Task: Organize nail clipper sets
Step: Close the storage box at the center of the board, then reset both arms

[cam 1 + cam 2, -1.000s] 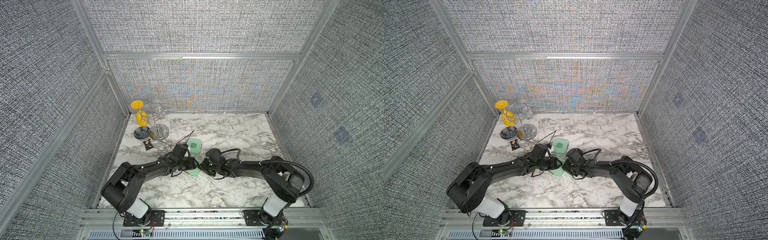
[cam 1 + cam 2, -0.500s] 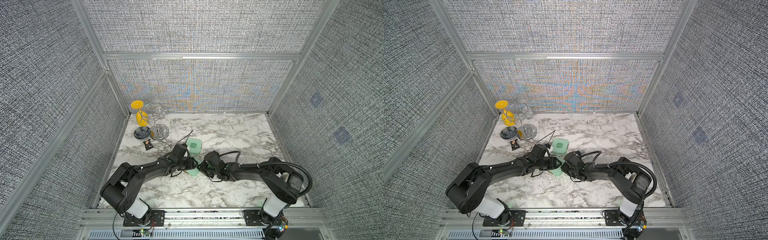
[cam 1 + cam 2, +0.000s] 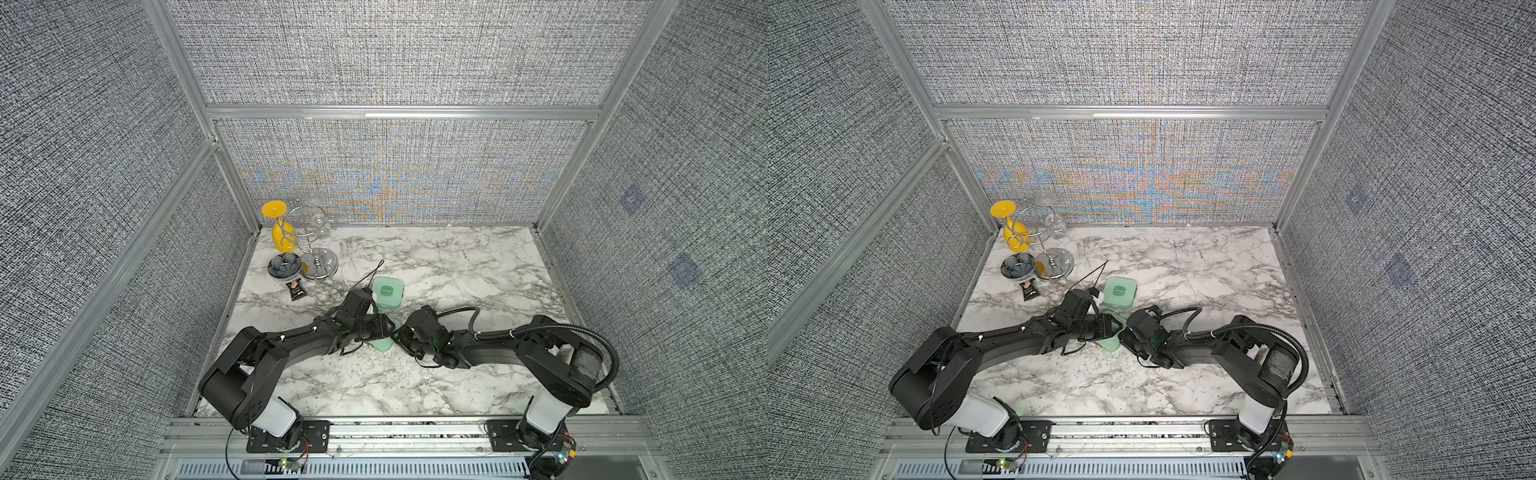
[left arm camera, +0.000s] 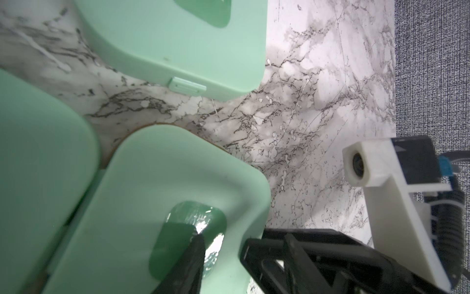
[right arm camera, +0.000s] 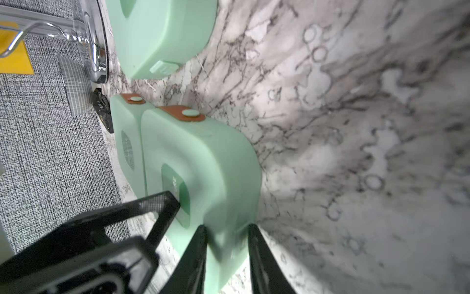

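Near the middle of the white marble-patterned bench (image 3: pixel 457 270), a mint-green rounded-square plastic case (image 5: pixel 203 152) lies flat. A second mint-green case (image 5: pixel 124 122) lies flat close beside it. The right arm's fingers (image 5: pixel 197 254) are clamped across one edge of the first case. One of the left arm's fingers (image 4: pixel 192 262) presses on that case's dark green label (image 4: pixel 188 216). Its partner is in view, and the left fingers are partly open, not clamped. A third mint-green case (image 3: pixel 387 291) lies flat and closed just behind, toward the back edge.
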